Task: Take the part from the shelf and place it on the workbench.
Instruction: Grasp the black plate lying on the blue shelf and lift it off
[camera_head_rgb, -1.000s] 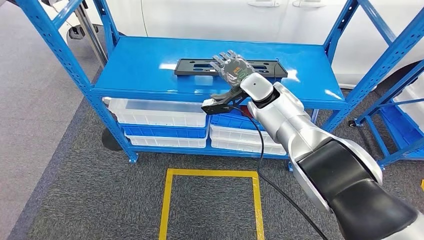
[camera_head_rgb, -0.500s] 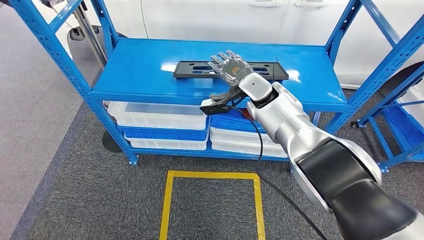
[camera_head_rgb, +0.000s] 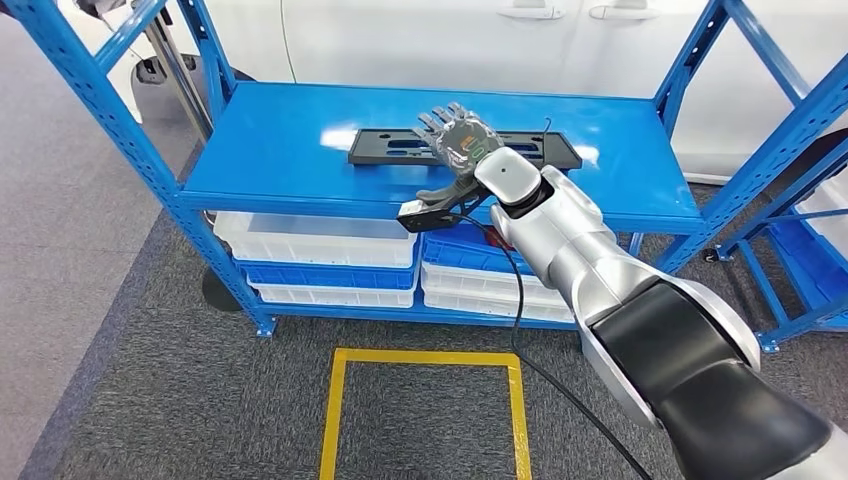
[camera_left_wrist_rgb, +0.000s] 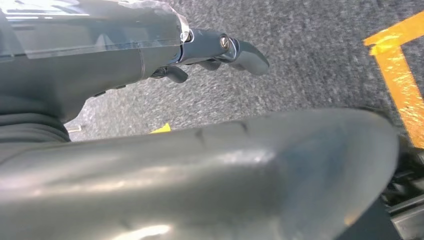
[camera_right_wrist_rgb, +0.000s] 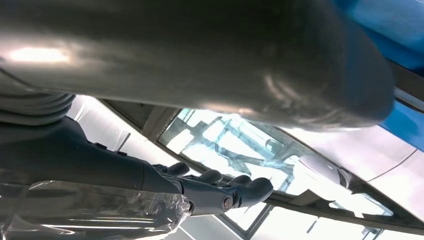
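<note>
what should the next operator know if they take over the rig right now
Right hand: open, fingers spread, raised over the black part, holding nothing.
Left hand: hanging down by the grey carpet, holding nothing.
Part: lying flat on the top of the blue shelf.
Done: the reach to the part.
Left: grip it, lift it, carry it to the workbench and set it down.

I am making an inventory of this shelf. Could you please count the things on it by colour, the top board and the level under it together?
Black: 1, the long part on the top board.
White: 4 bins, 2 in each stack.
Blue: 2 bins, 1 in each stack.
Red: 1, the thing in the right stack's blue bin.
Total: 8.
</note>
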